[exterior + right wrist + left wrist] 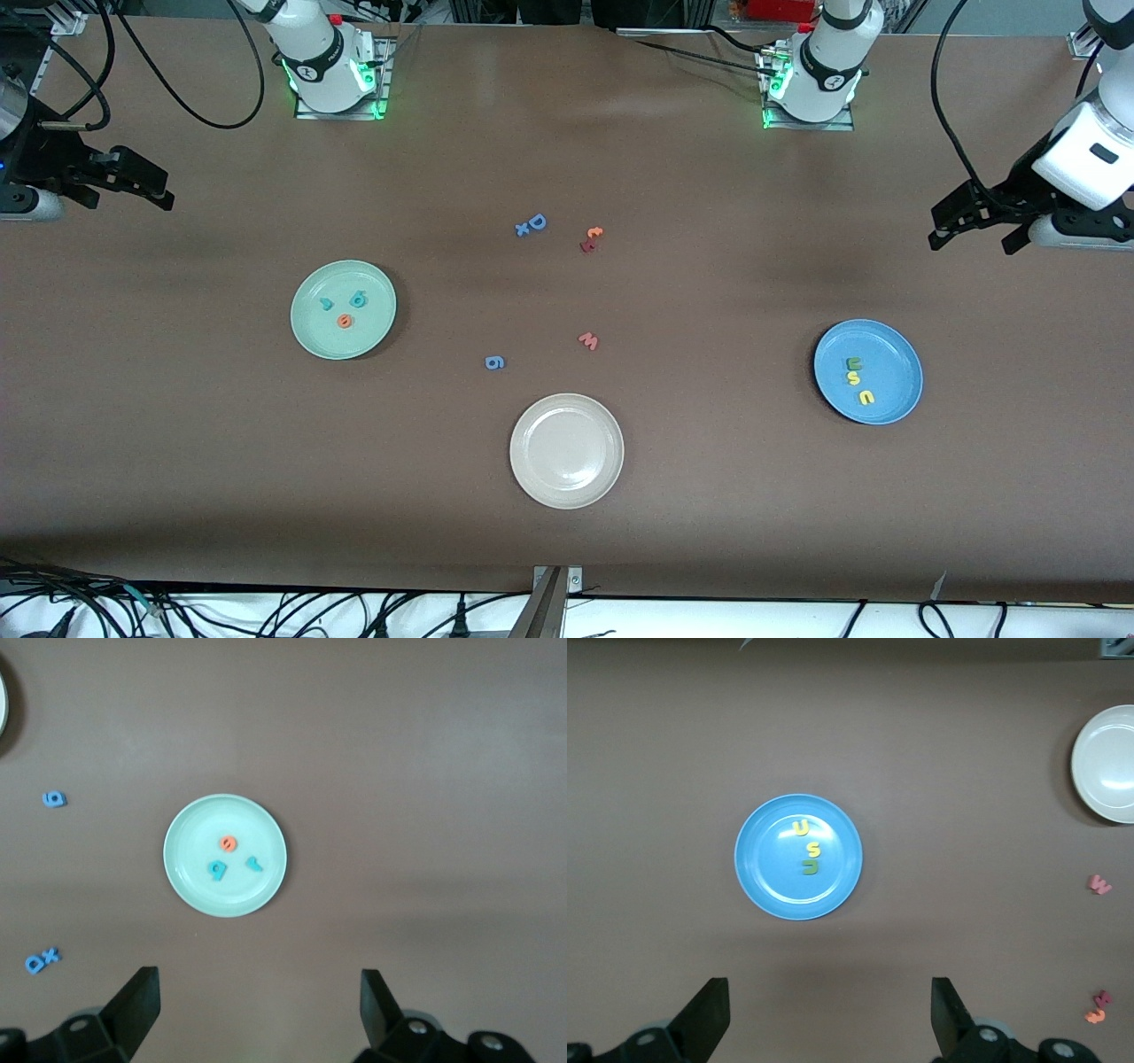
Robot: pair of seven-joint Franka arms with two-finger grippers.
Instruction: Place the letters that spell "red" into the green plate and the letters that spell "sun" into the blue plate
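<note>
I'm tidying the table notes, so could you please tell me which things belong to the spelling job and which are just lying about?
Job:
- green plate, holding r, e, d
- blue plate, holding s, u, n

Lying about:
- cream plate
- blue D
- blue g
- pinkish w

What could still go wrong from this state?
Little, by the look of it.
1. The r, e, d lie in the green plate and the s, u, n in the blue plate; another pass might knock them out.
2. A retry could grab a leftover such as the capital D or the g.
Both tools, left and right, hang open at the table ends.
</note>
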